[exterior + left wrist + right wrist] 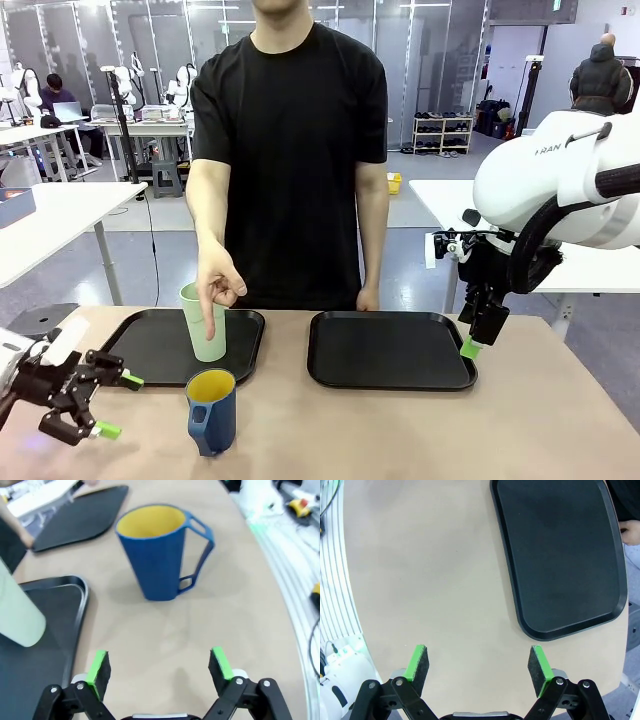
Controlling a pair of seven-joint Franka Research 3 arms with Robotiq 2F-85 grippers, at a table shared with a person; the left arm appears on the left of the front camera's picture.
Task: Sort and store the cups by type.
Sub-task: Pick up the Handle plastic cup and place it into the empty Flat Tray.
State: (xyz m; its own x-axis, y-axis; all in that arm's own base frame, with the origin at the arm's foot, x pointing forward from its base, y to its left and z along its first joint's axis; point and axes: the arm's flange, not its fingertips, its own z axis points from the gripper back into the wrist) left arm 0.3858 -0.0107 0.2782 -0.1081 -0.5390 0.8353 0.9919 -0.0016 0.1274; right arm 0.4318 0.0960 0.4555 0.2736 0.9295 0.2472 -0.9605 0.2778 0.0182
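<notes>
- The table (400,430) is a pale tan, matte top, running from my side across to a person in a black T-shirt who stands at the far edge.
- Behind the person is an open workroom with white tables, glass partitions and a low shelf rack by the far wall. Another person sits at a laptop far off on my left.
- Two black trays lie side by side on the far half of the table, with a strip of tan between them.
- The left tray (150,345) holds the mint-green tumbler (205,325), which stands upright near the tray's inner near corner.
- The pointing hand (218,285) hangs over the tumbler's front with its index finger aimed straight down along the wall. I cannot tell whether the finger touches it.
- The right tray (390,350) shows its flat black floor from rim to rim. The person's other hand (368,298) rests at the table edge just behind it.
- The blue mug (211,410) stands upright on the bare table, just in front of the left tray's near edge and near the tumbler. Its inside is yellow and its mouth faces up.
- My left pincer (160,665) sits low over the table on my left with its jaws spread wide. Only bare tabletop lies between the green pads (99,665), and the mug is straight ahead of them, well clear.
- My right pincer (478,662) points down over bare table beside the right tray's outer near corner, and its jaws are wide apart too.
</notes>
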